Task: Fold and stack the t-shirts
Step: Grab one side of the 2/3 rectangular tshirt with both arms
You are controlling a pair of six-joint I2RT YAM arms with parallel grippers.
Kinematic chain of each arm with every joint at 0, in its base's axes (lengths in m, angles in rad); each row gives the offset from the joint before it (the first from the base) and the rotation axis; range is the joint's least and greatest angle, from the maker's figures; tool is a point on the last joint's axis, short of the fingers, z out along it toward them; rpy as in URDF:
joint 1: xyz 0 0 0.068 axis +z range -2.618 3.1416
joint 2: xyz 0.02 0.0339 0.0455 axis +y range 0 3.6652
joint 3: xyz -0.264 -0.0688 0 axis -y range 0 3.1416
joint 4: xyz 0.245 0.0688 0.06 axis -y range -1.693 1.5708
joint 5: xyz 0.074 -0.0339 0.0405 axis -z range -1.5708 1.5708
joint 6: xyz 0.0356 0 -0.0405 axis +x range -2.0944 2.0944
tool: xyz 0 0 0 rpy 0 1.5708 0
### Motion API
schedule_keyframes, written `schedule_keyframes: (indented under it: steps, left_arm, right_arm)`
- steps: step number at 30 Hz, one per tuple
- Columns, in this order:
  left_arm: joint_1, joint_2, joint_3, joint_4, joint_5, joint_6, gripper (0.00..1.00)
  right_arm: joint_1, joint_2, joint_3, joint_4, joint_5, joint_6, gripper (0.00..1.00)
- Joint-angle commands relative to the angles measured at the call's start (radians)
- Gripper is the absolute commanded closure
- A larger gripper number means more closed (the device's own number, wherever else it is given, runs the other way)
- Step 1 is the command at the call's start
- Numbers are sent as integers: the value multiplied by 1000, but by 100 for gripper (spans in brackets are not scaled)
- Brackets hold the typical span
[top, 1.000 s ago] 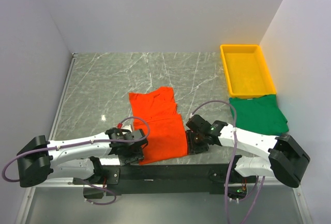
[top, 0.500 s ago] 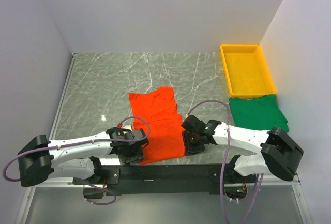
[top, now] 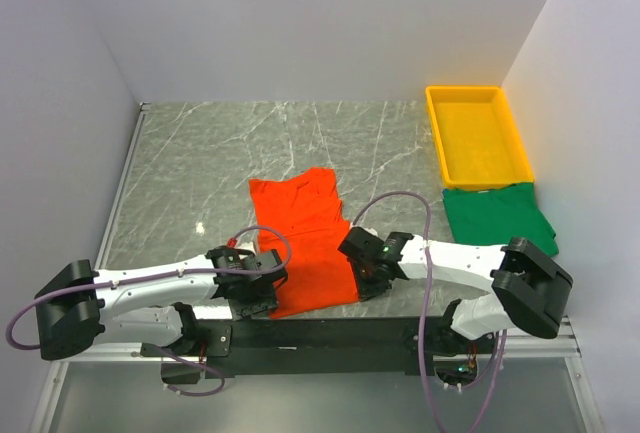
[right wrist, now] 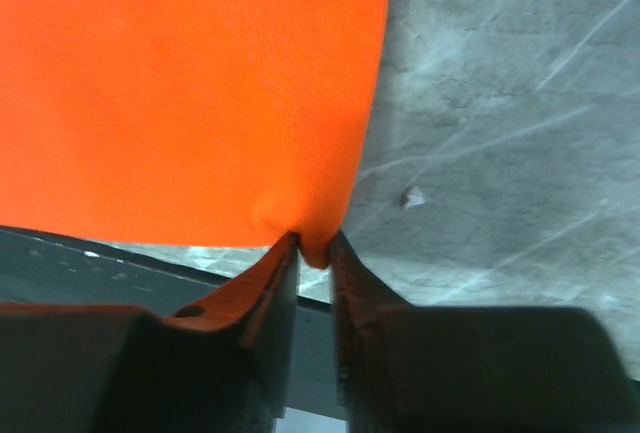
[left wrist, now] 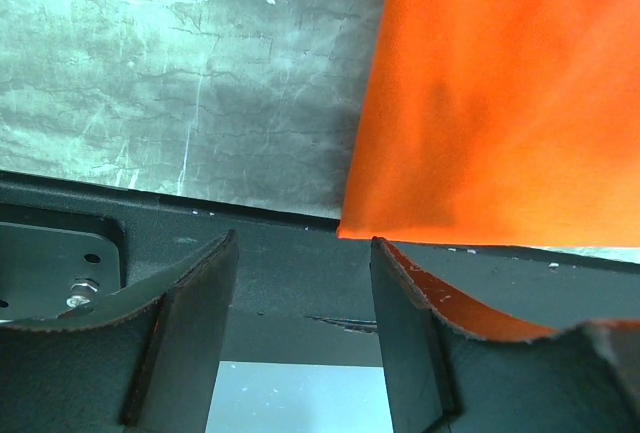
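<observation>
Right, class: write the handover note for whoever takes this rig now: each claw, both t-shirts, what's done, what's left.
Left claw: open at the near left corner of the orange-red t-shirt, not gripping.
Right claw: shut on that shirt's near right corner.
The shirt lies flat on the marble table. The dark green t-shirt lies at the near end of the yellow tray.
Done: one corner pinched.
Left: grip the other corner, fold, stack both shirts.
</observation>
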Motion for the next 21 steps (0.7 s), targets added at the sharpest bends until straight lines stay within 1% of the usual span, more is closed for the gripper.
schedule_keyframes:
  steps: [1, 3, 4, 5, 9, 15, 21]
  left_arm:
    - [-7, 13, 28, -16, 0, -18, 39]
    - [-6, 23, 31, -13, 1, -17, 39]
    - [-9, 28, 34, -11, 3, -11, 40]
    - [-9, 39, 37, -13, 3, -9, 39]
    - [-16, 66, 65, -16, 0, 0, 40]
    - [-24, 119, 103, -16, -3, 20, 44]
    - [-26, 186, 93, 35, 29, 49, 49]
  right_arm:
    - [10, 29, -12, -14, 52, 11, 77]
    - [10, 29, -9, -13, 50, 8, 84]
    - [12, 30, -9, -11, 49, 5, 94]
    - [16, 30, -6, -10, 49, 2, 100]
    - [23, 41, -1, 4, 37, -9, 100]
    - [27, 60, 6, 15, 29, -24, 100]
    - [29, 53, 5, 21, 24, -28, 100]
